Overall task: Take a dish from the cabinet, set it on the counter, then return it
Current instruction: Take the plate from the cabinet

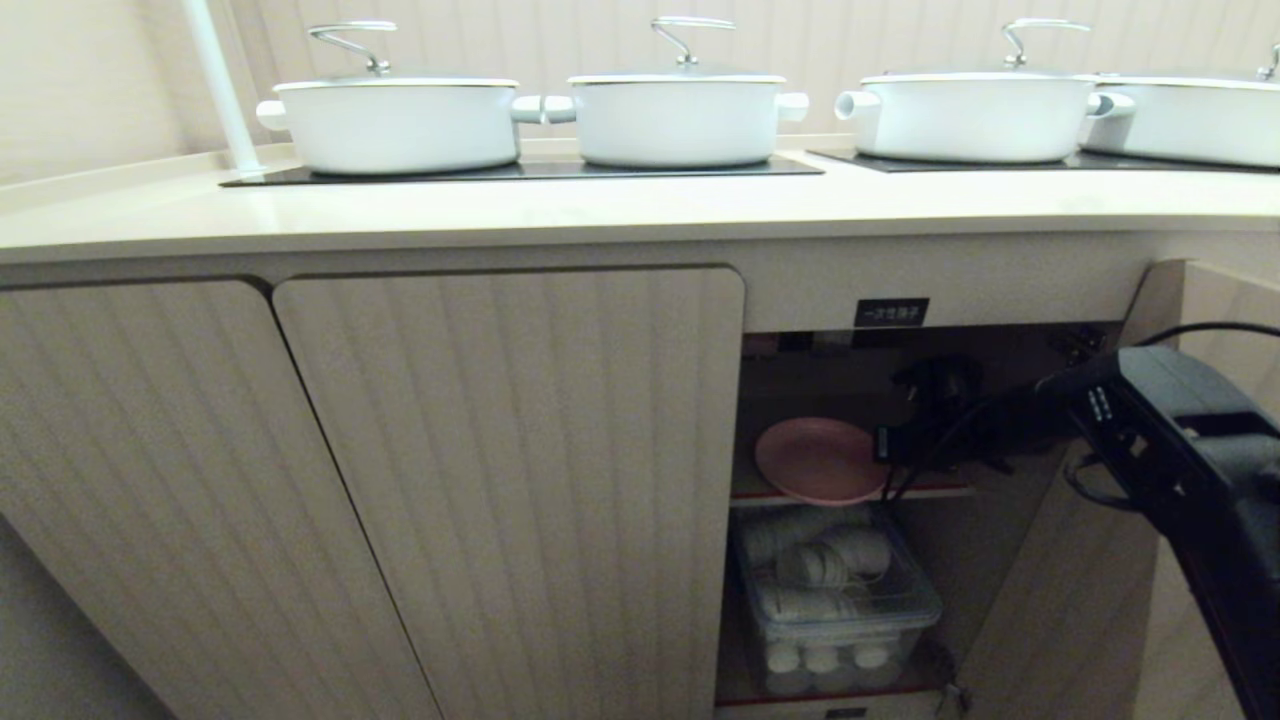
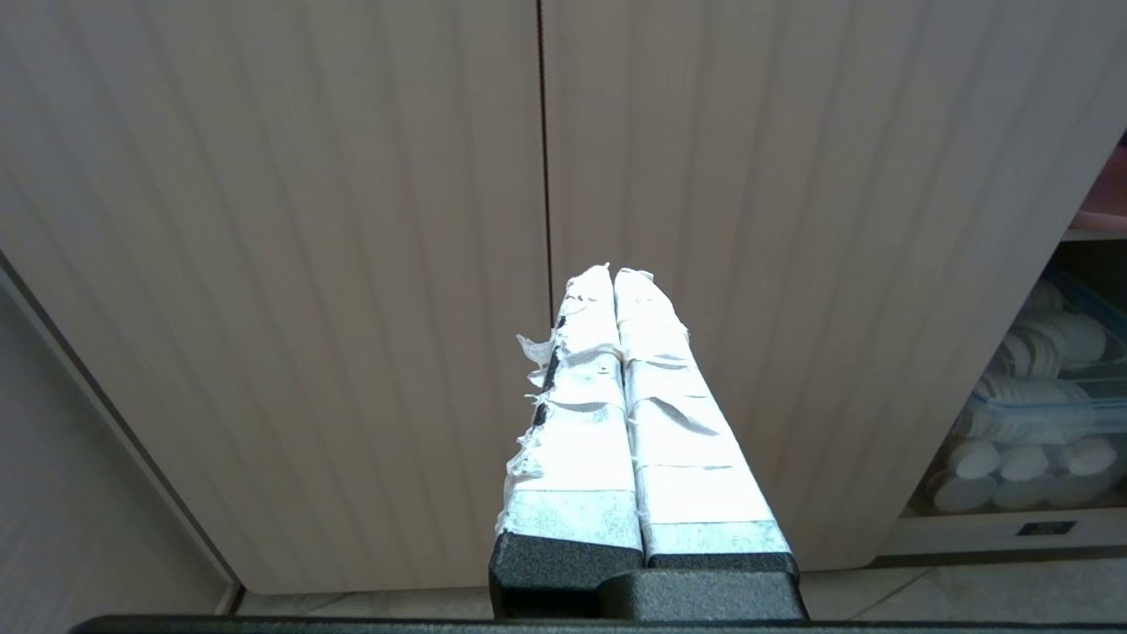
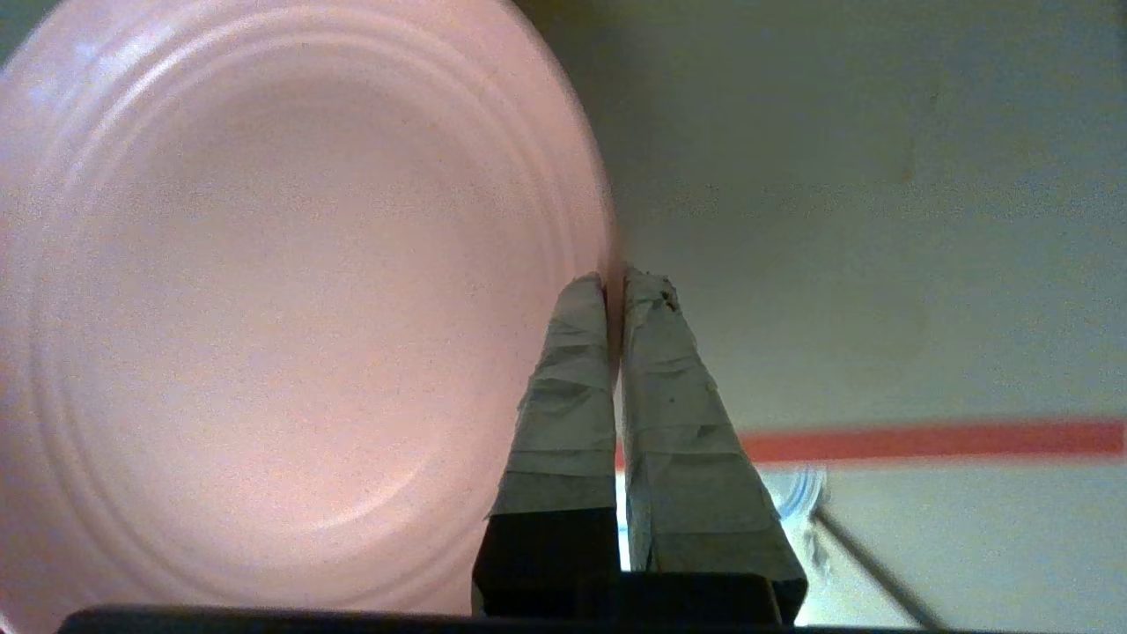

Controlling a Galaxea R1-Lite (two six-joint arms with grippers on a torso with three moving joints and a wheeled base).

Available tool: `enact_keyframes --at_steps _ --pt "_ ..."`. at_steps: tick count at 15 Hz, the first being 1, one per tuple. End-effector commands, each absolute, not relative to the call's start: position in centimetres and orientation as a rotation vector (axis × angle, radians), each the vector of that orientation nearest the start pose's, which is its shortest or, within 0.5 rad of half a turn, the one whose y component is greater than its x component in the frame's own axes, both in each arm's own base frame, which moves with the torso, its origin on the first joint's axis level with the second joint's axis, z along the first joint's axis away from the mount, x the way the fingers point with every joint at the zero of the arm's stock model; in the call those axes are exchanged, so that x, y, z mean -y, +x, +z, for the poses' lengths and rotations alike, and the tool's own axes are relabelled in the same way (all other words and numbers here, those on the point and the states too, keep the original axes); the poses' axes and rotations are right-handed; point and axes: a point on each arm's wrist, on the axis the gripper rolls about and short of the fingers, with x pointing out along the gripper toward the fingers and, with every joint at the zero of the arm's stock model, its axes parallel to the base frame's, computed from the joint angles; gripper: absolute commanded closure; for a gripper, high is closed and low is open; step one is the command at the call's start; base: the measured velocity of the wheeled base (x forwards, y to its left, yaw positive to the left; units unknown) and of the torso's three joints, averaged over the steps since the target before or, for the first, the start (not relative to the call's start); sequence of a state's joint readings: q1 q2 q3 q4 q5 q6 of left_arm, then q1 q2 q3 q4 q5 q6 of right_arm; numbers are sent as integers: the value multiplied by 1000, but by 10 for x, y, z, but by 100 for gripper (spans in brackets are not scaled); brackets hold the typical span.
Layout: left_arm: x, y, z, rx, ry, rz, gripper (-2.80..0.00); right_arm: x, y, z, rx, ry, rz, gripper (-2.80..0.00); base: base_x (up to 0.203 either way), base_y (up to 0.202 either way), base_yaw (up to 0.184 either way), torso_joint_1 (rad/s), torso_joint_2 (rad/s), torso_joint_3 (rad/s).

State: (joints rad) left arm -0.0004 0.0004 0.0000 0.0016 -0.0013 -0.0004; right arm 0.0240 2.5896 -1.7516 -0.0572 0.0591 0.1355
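Right claw [image 3: 615, 283] pinches the rim of the pink dish [image 3: 264, 291] inside the open cabinet [image 1: 1000, 290]. Below sits a clear box [image 1: 835, 600] full of white cups [image 1: 820, 565].

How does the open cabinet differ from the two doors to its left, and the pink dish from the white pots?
The cabinet stands open under a small black label; the two doors beside it are shut and bear no label. The pink dish is flat and shallow, on the inner shelf, its rim pinched in the right gripper; the white pots are deep, lidded, and sit on the counter. All the doors share beige fluting.
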Motion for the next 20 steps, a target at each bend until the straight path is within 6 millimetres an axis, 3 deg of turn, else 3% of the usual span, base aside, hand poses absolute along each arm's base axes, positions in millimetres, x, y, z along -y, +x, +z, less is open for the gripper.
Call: enact_keyframes --at_steps 1,20 --pt "0 -23 75 -2 -1 -2 0 -15 494 11 -786 145 28 0 0 0 0 0 0 0" --pt "0 -23 75 -2 0 -3 0 -13 427 30 -795 315 -42 0 0 0 0 0 0 0"
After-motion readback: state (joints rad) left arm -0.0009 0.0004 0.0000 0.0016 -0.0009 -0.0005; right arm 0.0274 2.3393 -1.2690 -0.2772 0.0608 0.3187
